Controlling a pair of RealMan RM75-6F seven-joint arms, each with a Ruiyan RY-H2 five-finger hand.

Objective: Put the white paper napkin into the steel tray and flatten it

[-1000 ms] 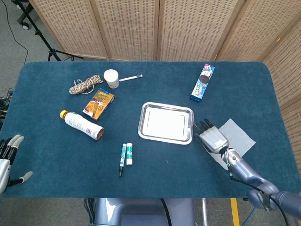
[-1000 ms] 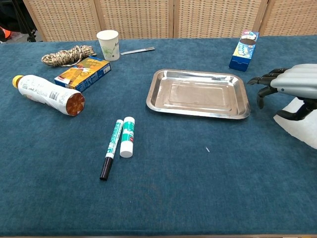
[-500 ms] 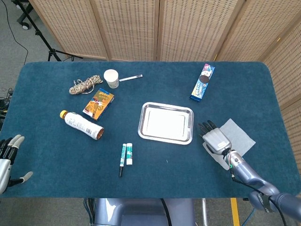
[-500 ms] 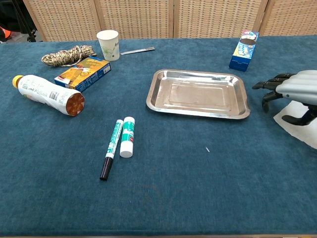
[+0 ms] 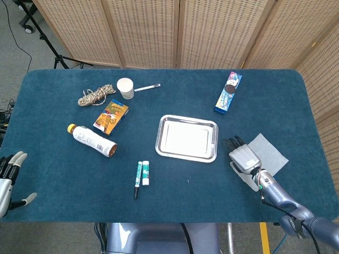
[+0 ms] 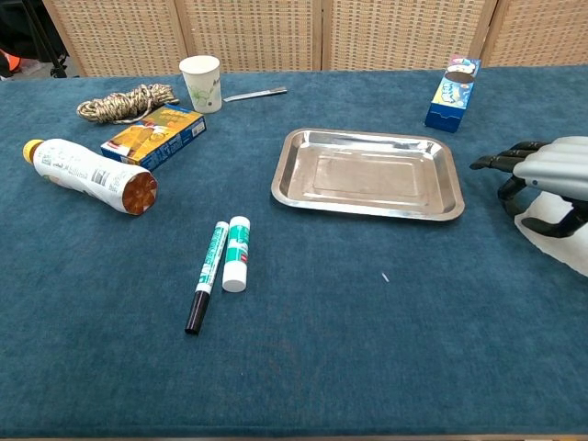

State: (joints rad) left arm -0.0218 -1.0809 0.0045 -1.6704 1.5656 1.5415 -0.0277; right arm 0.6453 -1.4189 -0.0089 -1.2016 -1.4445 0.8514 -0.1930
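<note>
The white paper napkin lies flat on the blue surface, just right of the steel tray and outside it. The right hand rests on the napkin's near-left edge, fingers spread and slightly curled, holding nothing. The left hand hovers at the far left edge, fingers apart, empty. A marker and a glue stick lie side by side in front of the tray.
</note>
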